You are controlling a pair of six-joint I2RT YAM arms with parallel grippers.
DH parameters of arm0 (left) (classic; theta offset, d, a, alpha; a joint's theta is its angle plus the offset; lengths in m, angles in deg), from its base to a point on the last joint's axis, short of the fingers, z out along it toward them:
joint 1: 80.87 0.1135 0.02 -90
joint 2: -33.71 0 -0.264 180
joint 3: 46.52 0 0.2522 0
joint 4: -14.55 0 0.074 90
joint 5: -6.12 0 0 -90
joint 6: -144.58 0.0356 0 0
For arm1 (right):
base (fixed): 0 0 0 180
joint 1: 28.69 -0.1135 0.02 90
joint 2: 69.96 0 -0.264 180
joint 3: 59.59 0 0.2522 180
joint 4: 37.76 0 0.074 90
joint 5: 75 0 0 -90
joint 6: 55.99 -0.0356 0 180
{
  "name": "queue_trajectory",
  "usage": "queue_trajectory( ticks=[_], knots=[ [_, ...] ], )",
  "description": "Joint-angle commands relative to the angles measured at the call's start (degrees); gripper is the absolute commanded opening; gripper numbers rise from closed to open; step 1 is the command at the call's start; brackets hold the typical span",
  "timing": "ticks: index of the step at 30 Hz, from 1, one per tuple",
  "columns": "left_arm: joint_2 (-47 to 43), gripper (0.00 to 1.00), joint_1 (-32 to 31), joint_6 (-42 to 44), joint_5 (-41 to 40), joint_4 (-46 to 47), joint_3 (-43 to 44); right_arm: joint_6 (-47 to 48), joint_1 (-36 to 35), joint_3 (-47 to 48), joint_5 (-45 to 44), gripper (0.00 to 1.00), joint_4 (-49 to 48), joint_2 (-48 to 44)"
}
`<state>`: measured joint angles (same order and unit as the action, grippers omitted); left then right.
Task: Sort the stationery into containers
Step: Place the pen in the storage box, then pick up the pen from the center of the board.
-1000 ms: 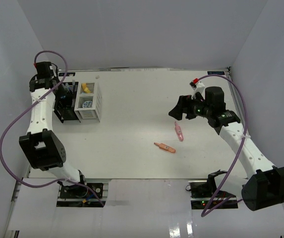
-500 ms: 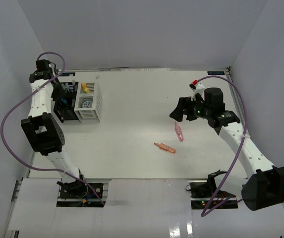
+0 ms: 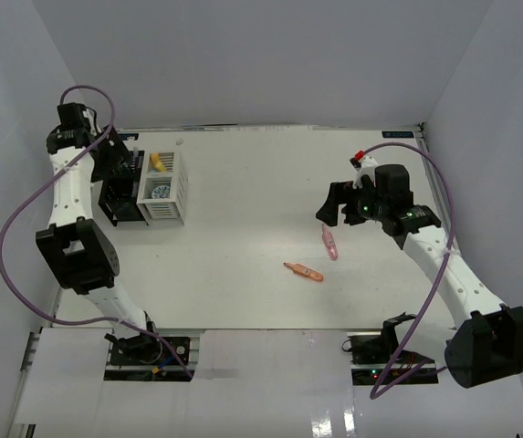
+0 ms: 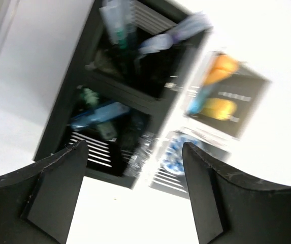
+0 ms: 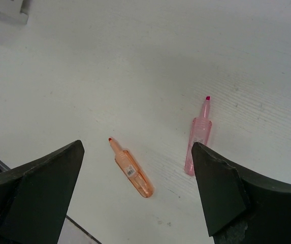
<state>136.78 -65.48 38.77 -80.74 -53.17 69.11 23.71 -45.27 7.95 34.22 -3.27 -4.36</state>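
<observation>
Near the table's (image 3: 261, 173) far-left corner, the black organizer (image 3: 120, 199) and white organizer (image 3: 166, 188) are seen side by side, touching.
The left gripper (image 4: 134, 155) is held over the black organizer with its fingers spread and nothing pinched. Markers are stored in both organizers, and a blue-white tape roll (image 4: 174, 151) is seen in the white one, though this view is blurred. Toward the right edge, the right gripper (image 5: 136, 150) is held spread and empty above a pink marker (image 5: 198, 137) and an orange marker (image 5: 133, 174), which are laid apart on the table.
</observation>
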Motion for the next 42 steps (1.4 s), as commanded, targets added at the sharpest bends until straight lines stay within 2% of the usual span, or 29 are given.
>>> queue_trajectory(
  ticks=[1,4,5,7,8,11,12,17,23,29,37,42],
  knots=[
    [-9.4,0.87,-0.4,-1.8,11.9,5.5,0.1,0.6,-0.2,-1.5,-3.8,0.94,3.0,-1.1],
    [-13.2,0.89,-4.4,-1.7,18.2,8.3,-2.7,0.2,-0.2,-3.1,-6.2,0.96,4.8,-1.2],
    [-13.9,0.89,-8.1,-1.3,19.0,8.6,-3.2,-0.1,-0.2,-3.5,-7.2,0.96,5.4,-1.4],
    [-15.0,0.90,-12.4,-0.6,19.4,9.3,-4.8,-0.4,-0.2,-5.0,-10.8,0.98,6.8,-1.3],
    [-15.3,0.90,-16.9,-0.5,19.3,9.7,-5.4,-0.9,-0.2,-5.5,-12.3,0.99,7.1,-1.2],
    [-17.0,0.90,-22.9,-1.4,19.2,12.7,-9.6,-1.6,-0.2,-7.4,-16.8,1.00,8.4,-0.1],
    [-17.3,0.90,-24.2,-2.0,19.4,14.5,-11.6,-2.2,-0.2,-7.5,-17.5,0.96,8.7,0.6],
    [-17.7,0.90,-30.2,-3.7,20.2,18.5,-15.8,-4.6,-1.2,-7.6,-18.3,0.88,8.2,6.1],
    [-17.5,0.90,-33.6,-4.5,20.4,20.9,-19.1,-5.4,-4.9,-5.4,-24.2,0.80,7.3,12.7],
    [-17.4,0.89,-34.3,-4.6,20.9,22.0,-20.7,-6.4,-7.4,-4.7,-28.4,0.73,5.7,17.0],
    [-17.1,0.88,-34.5,-4.8,21.5,22.8,-21.9,-5.7,-10.2,-4.0,-30.5,0.60,3.4,20.7],
    [-17.0,0.88,-34.5,-4.8,21.8,22.8,-22.2,-5.6,-10.8,-5.0,-30.3,0.57,1.9,22.1]
  ],
)
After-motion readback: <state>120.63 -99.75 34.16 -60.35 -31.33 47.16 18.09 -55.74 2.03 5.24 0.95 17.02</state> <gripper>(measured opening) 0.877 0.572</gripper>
